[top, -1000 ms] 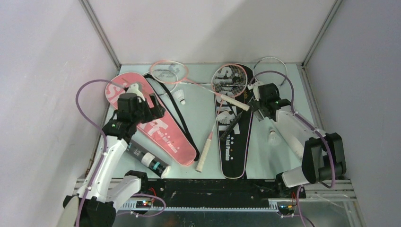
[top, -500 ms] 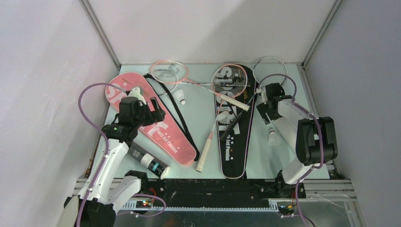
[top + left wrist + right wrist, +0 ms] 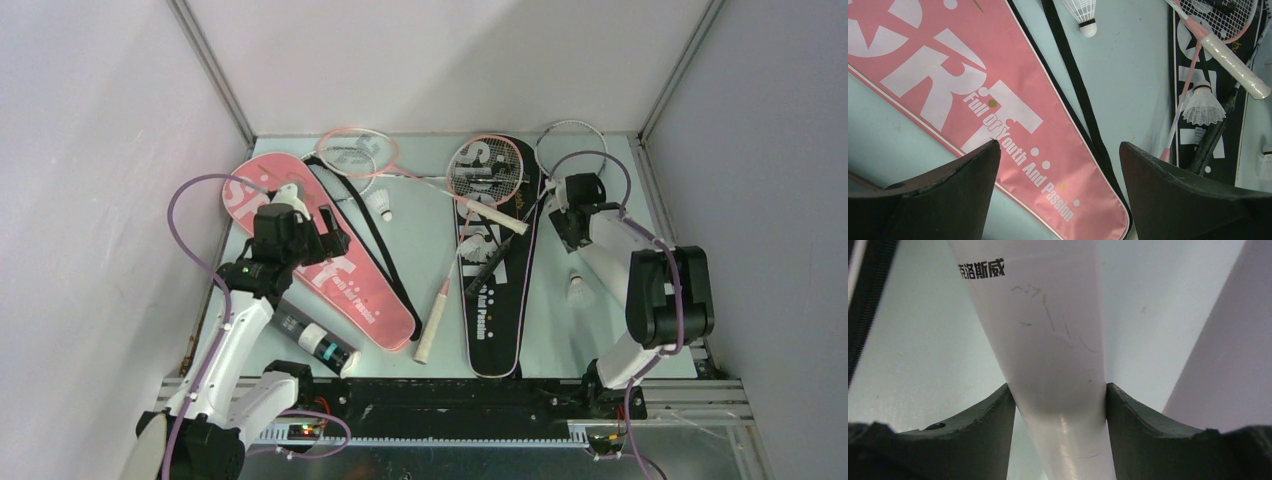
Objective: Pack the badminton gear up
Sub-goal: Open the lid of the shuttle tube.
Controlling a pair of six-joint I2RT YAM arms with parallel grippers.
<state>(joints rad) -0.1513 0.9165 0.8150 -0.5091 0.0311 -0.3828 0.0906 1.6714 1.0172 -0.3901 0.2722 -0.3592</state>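
The right claw (image 3: 1057,386) is closed on the white tube (image 3: 1048,330): both fingers lie against its sides. This is on the right part of the table (image 3: 545,310), just beside the black cover (image 3: 495,300). (From above, the arm hides the tube only in part.)

The left claw (image 3: 1058,145) stands wide open and holds nothing. It hangs above the pink cover (image 3: 948,100), which lies flat on the left part.

A pink racket (image 3: 485,170) lies with its head on the upper end of the black cover, and one shuttlecock (image 3: 1202,105) sits on this cover too. Another shuttlecock (image 3: 578,290) lies on the table near the right arm. The black tube (image 3: 315,342) lies beside the pink cover's lower end, close to the left arm.
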